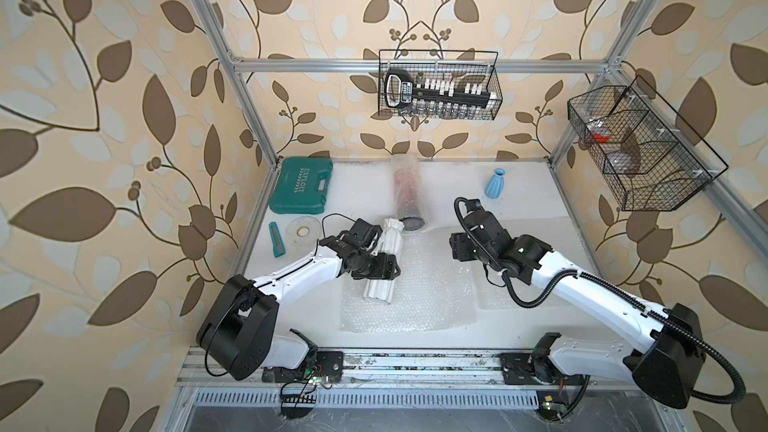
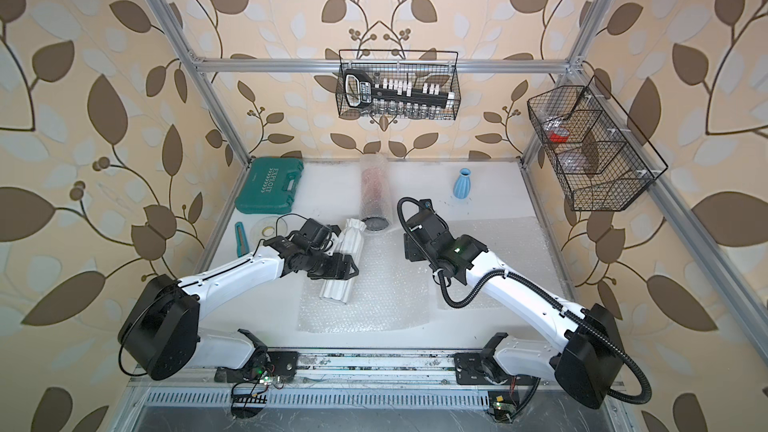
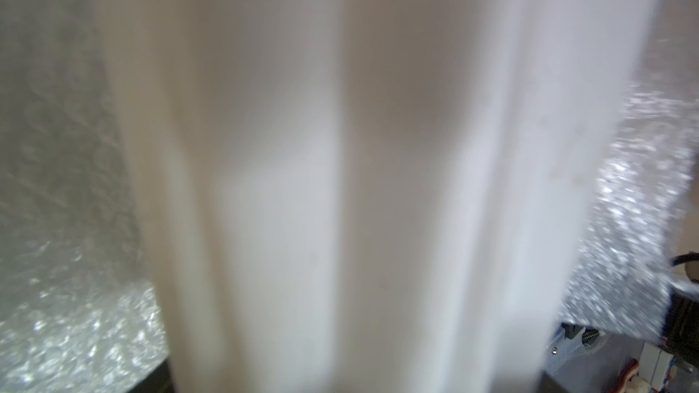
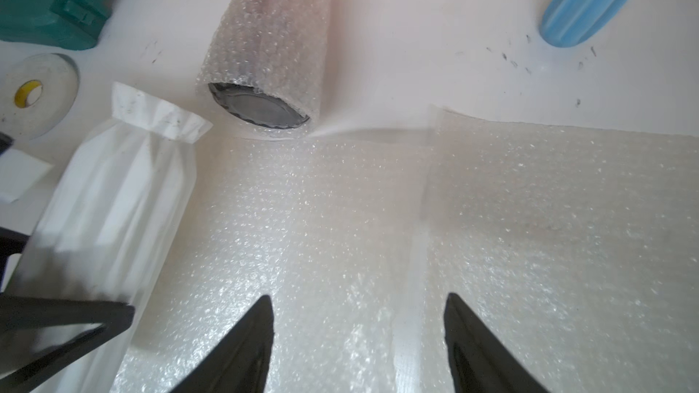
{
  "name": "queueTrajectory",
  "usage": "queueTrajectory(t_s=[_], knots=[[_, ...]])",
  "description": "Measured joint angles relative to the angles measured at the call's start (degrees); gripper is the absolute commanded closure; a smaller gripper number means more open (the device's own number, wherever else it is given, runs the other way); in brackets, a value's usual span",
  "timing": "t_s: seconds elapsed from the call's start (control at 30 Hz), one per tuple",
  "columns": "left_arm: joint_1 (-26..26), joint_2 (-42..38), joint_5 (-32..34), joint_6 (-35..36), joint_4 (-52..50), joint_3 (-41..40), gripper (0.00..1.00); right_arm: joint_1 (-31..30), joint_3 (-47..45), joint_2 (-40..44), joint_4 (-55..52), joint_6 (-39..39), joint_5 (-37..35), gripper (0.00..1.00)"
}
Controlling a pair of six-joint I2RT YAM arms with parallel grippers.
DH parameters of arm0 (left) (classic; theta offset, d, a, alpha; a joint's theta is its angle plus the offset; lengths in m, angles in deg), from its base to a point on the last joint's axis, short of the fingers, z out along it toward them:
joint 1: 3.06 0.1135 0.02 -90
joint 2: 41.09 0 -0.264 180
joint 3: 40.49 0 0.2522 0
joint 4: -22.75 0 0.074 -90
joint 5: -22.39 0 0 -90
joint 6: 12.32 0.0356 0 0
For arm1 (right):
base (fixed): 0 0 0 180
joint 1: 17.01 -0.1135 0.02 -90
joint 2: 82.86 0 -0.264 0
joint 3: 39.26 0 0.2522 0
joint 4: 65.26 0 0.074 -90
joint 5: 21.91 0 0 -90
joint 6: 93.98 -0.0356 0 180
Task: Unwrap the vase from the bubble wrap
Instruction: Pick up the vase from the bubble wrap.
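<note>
Vase [image 1: 390, 243] lies flat (neck toward back wall [image 1: 332, 126]).

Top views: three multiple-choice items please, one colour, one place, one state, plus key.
1. The vase lying on the bubble wrap sheet is: A) white B) red C) black
2. The blue vase is: A) on that sheet B) upright at the back of the table C) at the front edge
3. The right gripper is: A) shut on the sheet B) shut on the blue vase C) open
A: pleated body is white. B: it stands on bare table behind the sheet. C: wrist view shows fingers apart, nothing between.
</note>
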Motion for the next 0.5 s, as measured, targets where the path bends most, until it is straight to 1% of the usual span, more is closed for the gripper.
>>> queueTrajectory(t_s=[0.07,0.13,0.27,0.4,0.5], knots=[[-0.02,-1.51,0.00,1.64,0.48,0.00,0.33,1.46,-0.81,0.26,0.11,-0.31,0.33,0.26],[-0.02,-2.82,-0.09,3.15,1.16,0.00,0.34,3.13,-2.25,1.18,1.09,-0.28,2.29,0.26],[0.00,-6.69,-0.81,5.66,3.76,-0.68,0.34,5.49,-5.60,4.59,5.03,0.33,10.58,0.24],[-0.02,-10.64,-3.23,7.41,7.32,-1.75,0.34,5.66,-6.51,6.97,9.77,1.36,19.65,0.22],[-0.04,-11.98,-5.51,8.28,9.53,-1.75,0.34,5.66,-6.56,7.76,13.38,2.14,25.77,0.19]])
